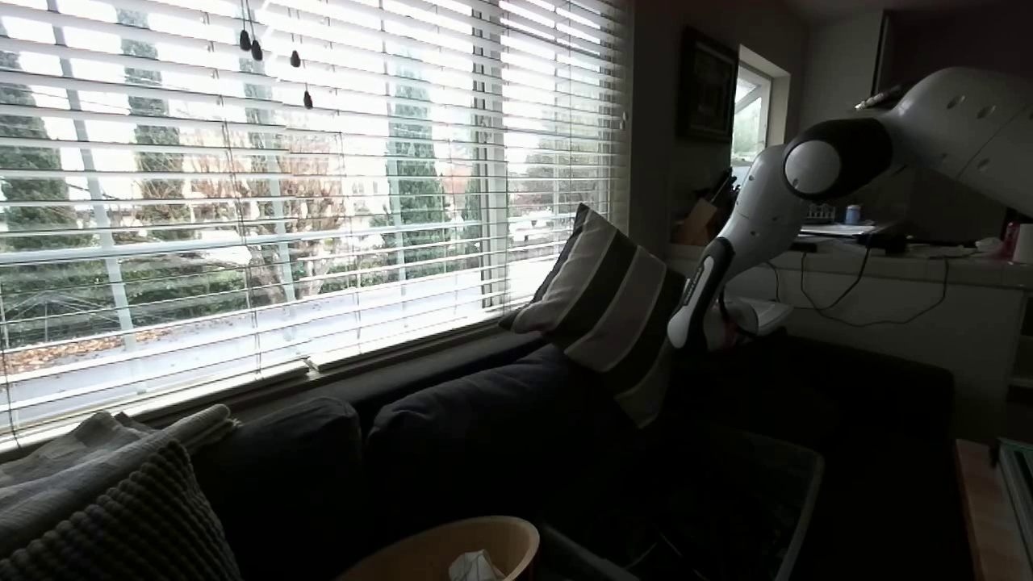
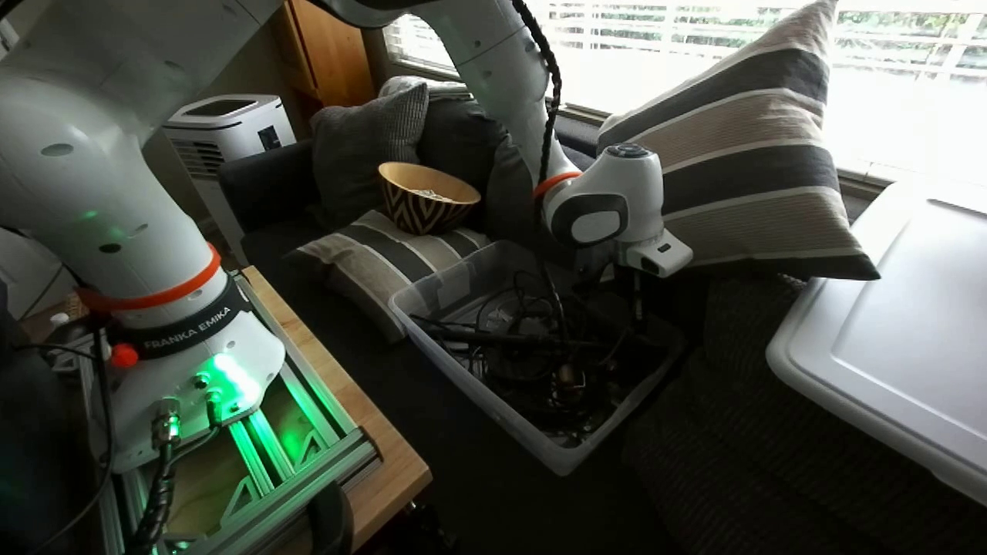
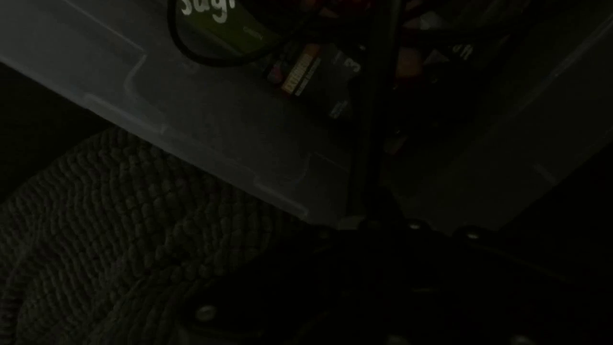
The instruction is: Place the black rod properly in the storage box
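My jaws sit at the visible near end of the straight black rod (image 3: 373,105); in this dark I cannot tell if they grip it. Its axis points away from them across the translucent plastic storage box (image 3: 220,120), beyond the edge of the wooden desk (image 2: 397,465).

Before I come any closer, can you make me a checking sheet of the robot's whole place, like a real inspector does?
Surface: dark sofa; the storage box seems to rest on it, but it is too dark to be sure.
Job's things: storage box open on top; black rod runs from the gripper across the box's inside.
Clutter: green packet among other things in the box; bowl on a striped cushion.
Gripper: right at the rod; too dark to tell open or shut.
Cables: black cord looped in the box; thick cable along the robot arm.
Surroundings: window blinds, a bigger cushion, something like a white lid.
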